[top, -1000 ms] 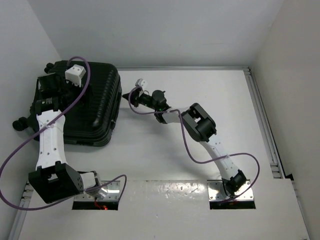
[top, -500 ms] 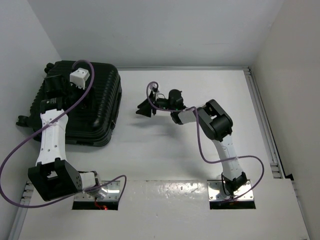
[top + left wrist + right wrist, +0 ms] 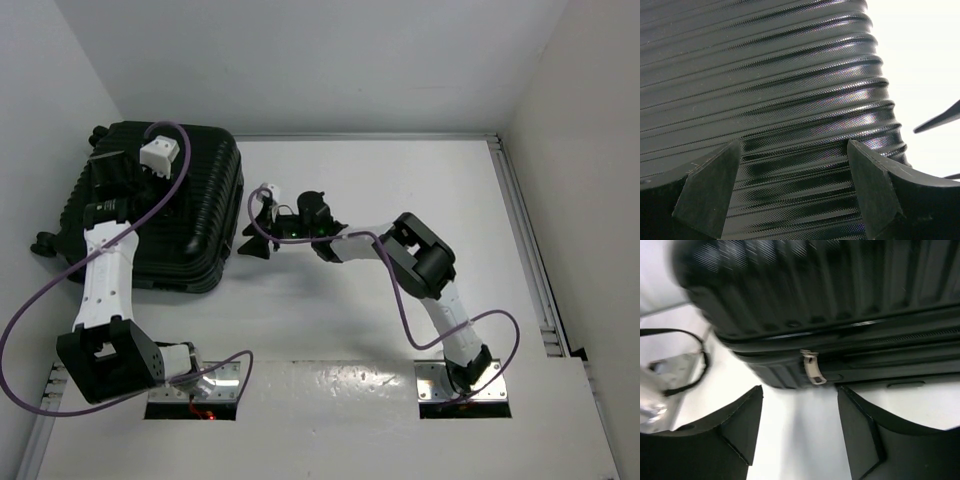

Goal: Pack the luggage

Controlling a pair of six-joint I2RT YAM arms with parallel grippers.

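Luggage [image 3: 200, 220] lay shut on bench [image 3: 400, 180], upper left of top view. Your left jaws hung wide over ribbed shell, empty. Your right jaws stood apart, empty, facing zipper pull [image 3: 812, 367], likely to zip it further shut.

**White table, one case lying on it**

Table [image 3: 330, 320]: white top, walls on three sides. Luggage [image 3: 205, 190]: black ribbed hard-shell, closed, flat on the far-left corner, wheels toward the left wall. Metal mounting plates [image 3: 190, 385] at the near edge. Metal rail [image 3: 525, 240] along the right side.
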